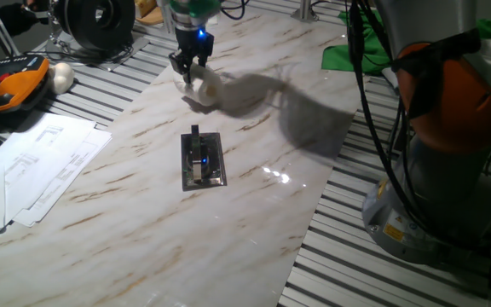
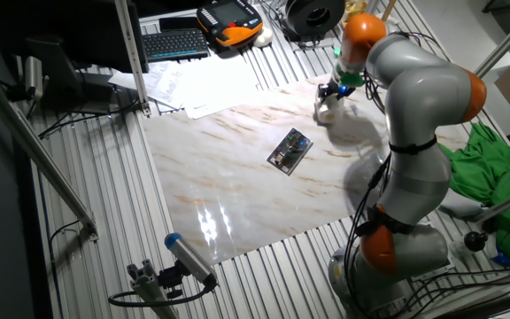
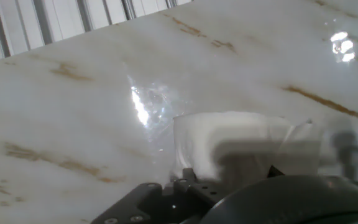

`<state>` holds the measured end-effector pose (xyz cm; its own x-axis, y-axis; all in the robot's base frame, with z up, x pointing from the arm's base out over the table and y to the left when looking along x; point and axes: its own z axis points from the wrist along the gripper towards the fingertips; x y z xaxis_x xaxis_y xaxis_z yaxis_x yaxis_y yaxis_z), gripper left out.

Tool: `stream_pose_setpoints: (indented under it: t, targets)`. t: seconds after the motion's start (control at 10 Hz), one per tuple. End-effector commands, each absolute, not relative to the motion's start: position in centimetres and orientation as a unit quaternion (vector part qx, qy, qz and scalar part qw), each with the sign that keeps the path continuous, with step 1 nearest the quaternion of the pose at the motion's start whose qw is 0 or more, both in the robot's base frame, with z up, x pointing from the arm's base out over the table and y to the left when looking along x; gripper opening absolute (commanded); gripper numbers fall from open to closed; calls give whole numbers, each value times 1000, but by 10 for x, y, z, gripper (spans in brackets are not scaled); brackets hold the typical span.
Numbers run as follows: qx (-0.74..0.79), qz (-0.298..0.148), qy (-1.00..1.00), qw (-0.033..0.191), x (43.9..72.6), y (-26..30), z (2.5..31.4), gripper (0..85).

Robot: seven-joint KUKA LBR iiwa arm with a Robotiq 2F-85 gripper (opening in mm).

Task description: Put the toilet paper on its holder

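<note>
Gripper is down at the toilet paper, fingers pointing at the worktop, tips at or in the roll's near-left side. Whether the fingers are closed on the roll or only around it, cannot tell; the hand view is blurred and shows just the white roll right under the gripper body. Toilet paper sits on the marble worktop, beyond the holder toward the far edge, well apart from it. Holder lies flat near mid-worktop, dark plate with a shiny middle and a short peg at its far end. In the other fixed view the gripper and roll are up-right of the holder. Loose papers lie off the worktop, left of the holder.
</note>
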<state>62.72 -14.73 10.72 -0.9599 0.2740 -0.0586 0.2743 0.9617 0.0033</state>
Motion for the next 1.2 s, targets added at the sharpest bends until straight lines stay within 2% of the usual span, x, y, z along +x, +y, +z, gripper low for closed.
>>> stream_pose_setpoints:
  t: [0.0,0.4,1.1]
  targets:
    - [148,-4,989,30,627,-145,111,170]
    - [212,-5,976,41,619,-125,118,170]
    - [326,13,944,41,604,-86,131,170]
